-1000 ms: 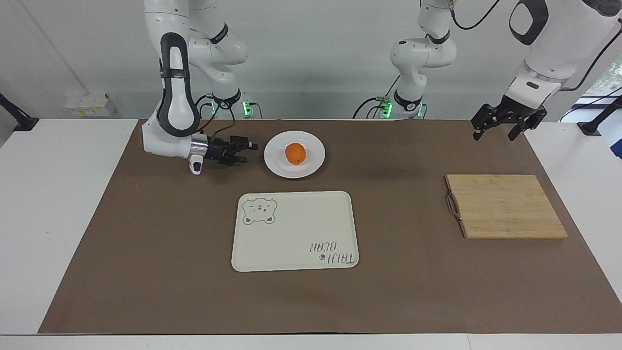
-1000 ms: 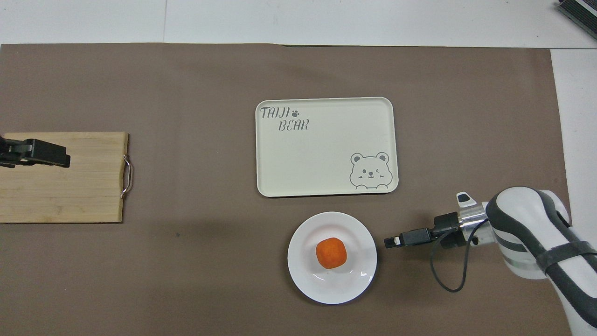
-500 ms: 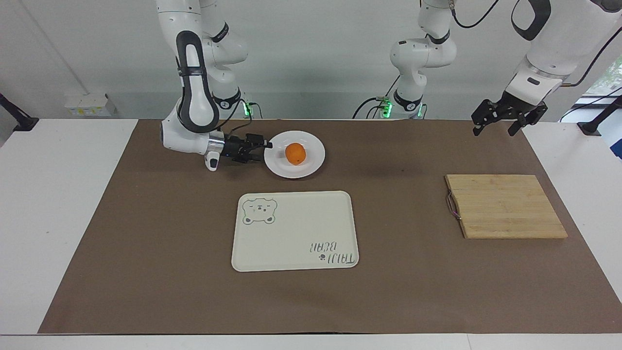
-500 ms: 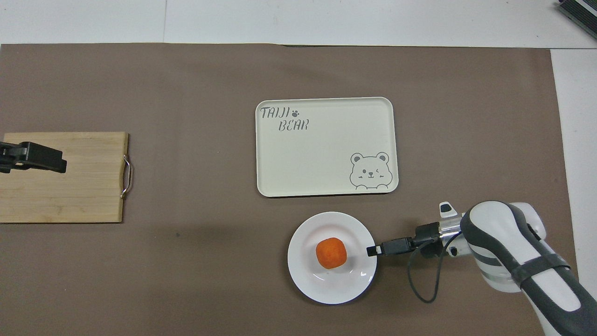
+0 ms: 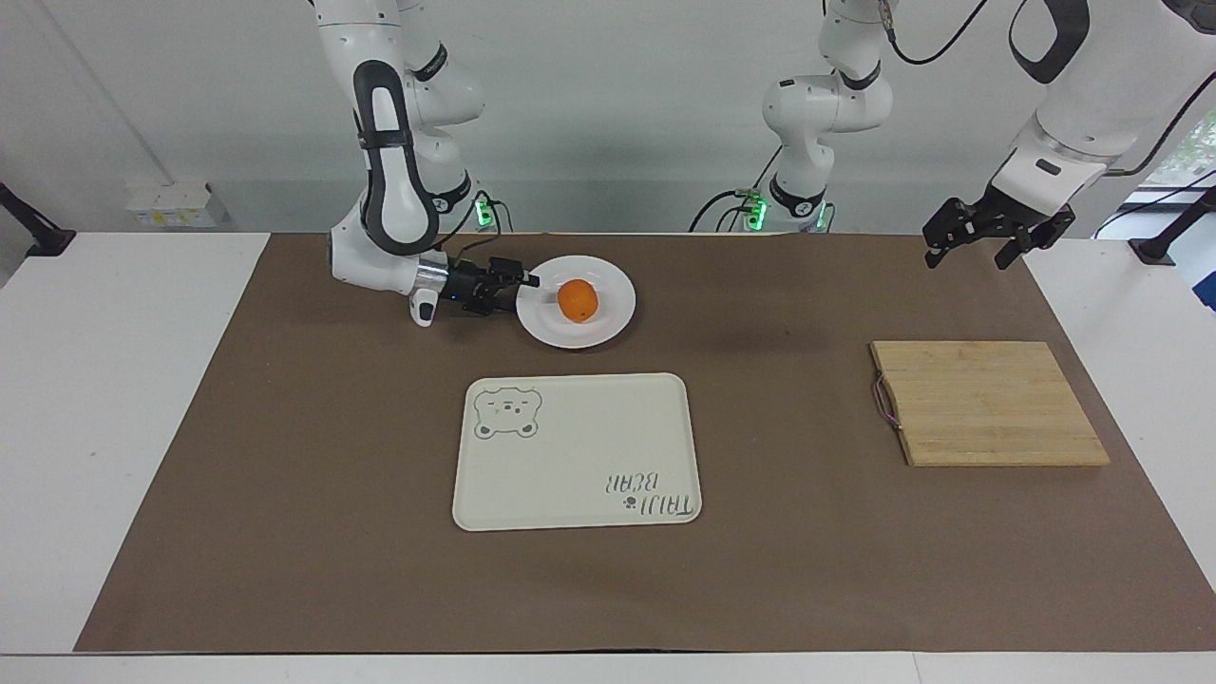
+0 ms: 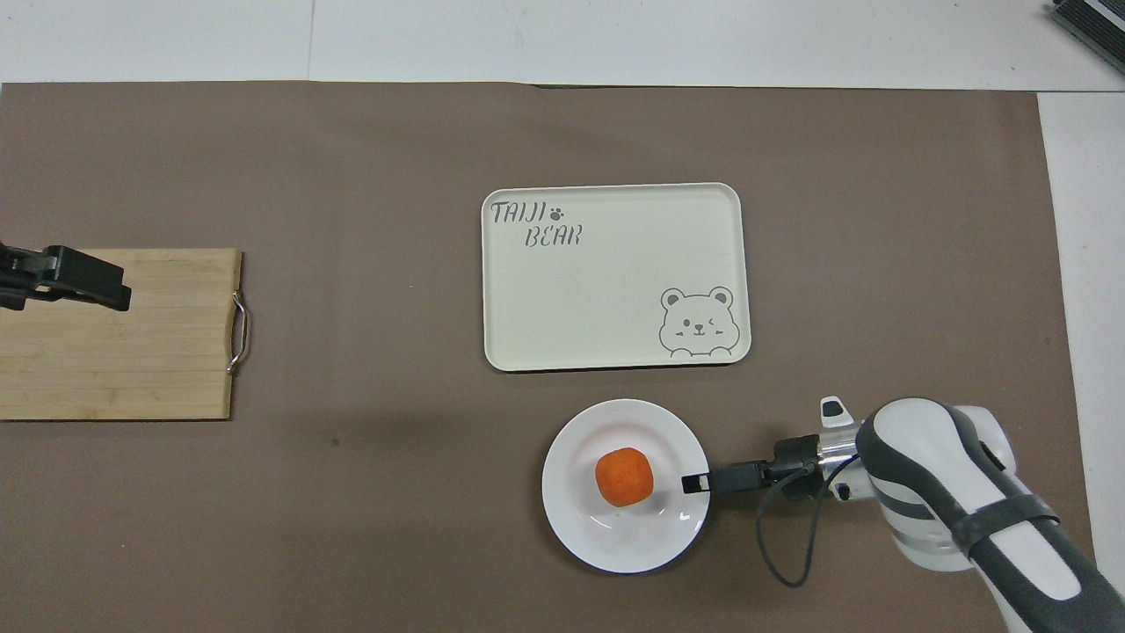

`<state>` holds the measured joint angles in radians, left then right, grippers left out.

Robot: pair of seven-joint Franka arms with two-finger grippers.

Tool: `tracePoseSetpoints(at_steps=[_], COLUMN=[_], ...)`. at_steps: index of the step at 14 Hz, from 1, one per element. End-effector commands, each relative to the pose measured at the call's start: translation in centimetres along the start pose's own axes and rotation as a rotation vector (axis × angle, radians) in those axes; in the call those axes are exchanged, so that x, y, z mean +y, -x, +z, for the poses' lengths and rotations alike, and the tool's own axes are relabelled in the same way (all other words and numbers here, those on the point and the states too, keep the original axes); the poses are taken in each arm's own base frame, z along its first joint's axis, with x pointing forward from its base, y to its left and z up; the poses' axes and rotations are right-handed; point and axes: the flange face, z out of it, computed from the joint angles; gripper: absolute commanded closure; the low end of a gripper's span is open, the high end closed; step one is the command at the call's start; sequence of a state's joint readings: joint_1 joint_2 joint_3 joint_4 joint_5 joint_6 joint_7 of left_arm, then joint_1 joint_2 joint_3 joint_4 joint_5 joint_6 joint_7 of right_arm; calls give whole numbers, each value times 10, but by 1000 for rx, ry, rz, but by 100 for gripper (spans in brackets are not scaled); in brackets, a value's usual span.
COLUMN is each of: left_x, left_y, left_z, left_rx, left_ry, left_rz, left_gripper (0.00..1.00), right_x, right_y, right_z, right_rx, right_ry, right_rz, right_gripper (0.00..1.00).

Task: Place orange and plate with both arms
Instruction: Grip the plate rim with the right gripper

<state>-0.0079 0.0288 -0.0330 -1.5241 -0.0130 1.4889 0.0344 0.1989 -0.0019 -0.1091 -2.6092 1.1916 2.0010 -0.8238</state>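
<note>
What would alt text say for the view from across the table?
The right gripper, open, reaches sideways over the rim of a white plate holding an orange. A cream bear tray lies farther from the robots, a wooden cutting board toward the left arm's end, where the open left gripper waits, raised.

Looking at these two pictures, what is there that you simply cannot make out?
- Whether the right gripper touches the plate: its fingers overlap the rim in both views.
- The left gripper: the overhead view's edge cuts it off.
- The cutting board: that same edge trims it.
- The orange: its underside is hidden by itself.
- The tray: its small paw mark is too small to read in the facing view.
</note>
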Motion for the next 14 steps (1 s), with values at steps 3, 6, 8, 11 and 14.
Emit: tracePoseSetpoints(at_steps=[3,6,8,11,14], left_x=[2,-2,-3,1,3], left_y=[1,1,0,0,-1], left_z=[-3,-2,-2,-2,-1], left_rx=[4,3,9,9,10], left_ry=[-4,-2,-2,-1,-1], left_rz=[-2,-5,-2,4,12], left_gripper=[0,0,0,0,0], right_x=[-6,-5,-5,-6,-14], right_y=[9,9,8,5,-7], right_z=[5,5,4,4,1], right_rx=[41,41,41,38,41], right_ry=[-8,-10,-10,-16,-46], right_rz=[-5,24,31,12,-31], right_gripper=[23,96,100,100,100])
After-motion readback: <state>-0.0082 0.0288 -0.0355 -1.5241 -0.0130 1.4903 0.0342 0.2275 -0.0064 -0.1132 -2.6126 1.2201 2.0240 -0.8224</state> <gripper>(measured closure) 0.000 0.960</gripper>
